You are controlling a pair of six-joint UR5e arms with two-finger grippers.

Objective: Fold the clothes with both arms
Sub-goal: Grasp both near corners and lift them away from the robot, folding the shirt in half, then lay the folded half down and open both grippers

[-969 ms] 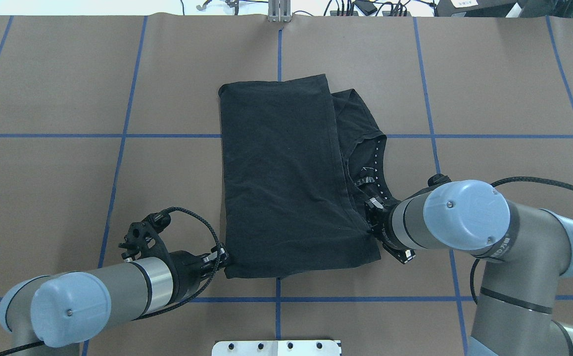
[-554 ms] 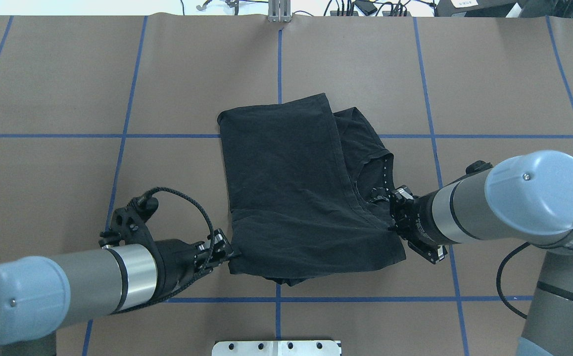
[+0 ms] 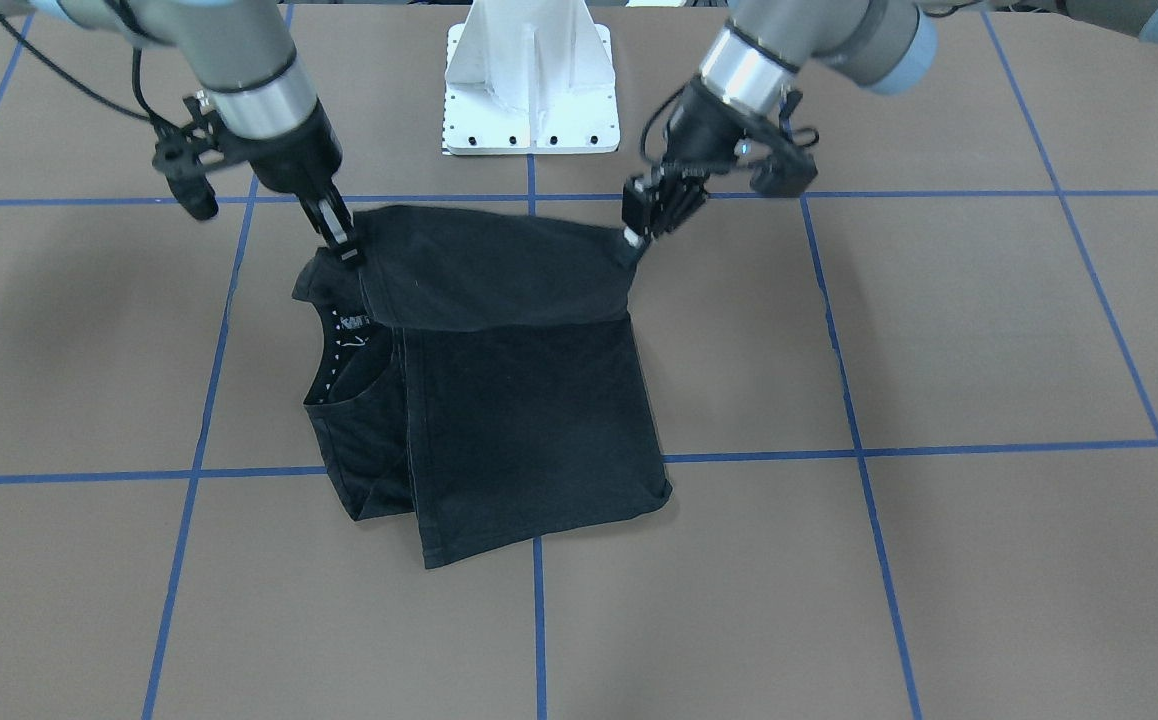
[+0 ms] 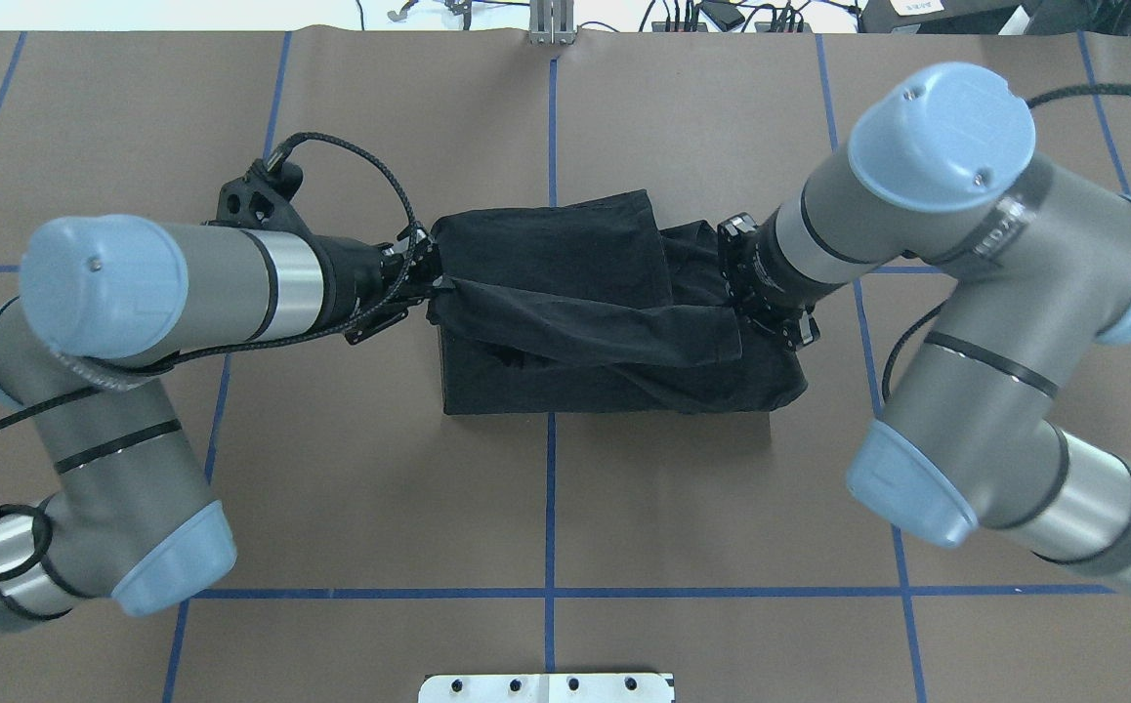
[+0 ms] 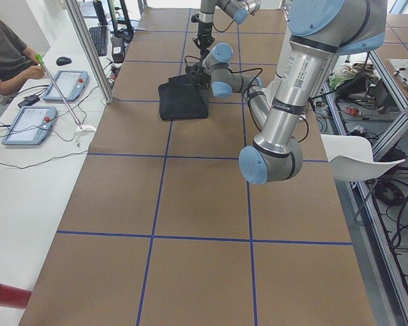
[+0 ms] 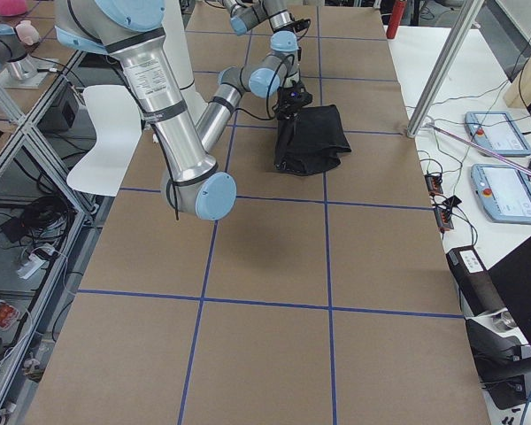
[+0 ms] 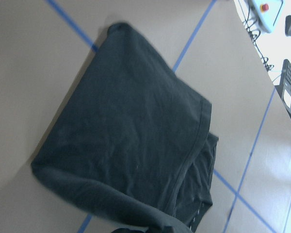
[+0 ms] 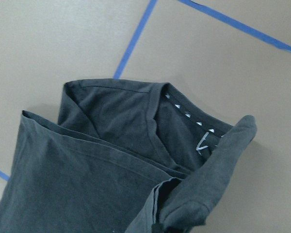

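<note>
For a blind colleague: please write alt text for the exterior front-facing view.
The left end effector and right end effector each grip a corner of a black T-shirt, holding one edge above the brown table; the rest lies folded, collar at the view's left.

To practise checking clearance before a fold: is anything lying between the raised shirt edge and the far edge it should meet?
Nothing visible does. The left arm and right arm hold the T-shirt edge raised in shut jaws; beyond it lie only its lower layer and the table.
</note>
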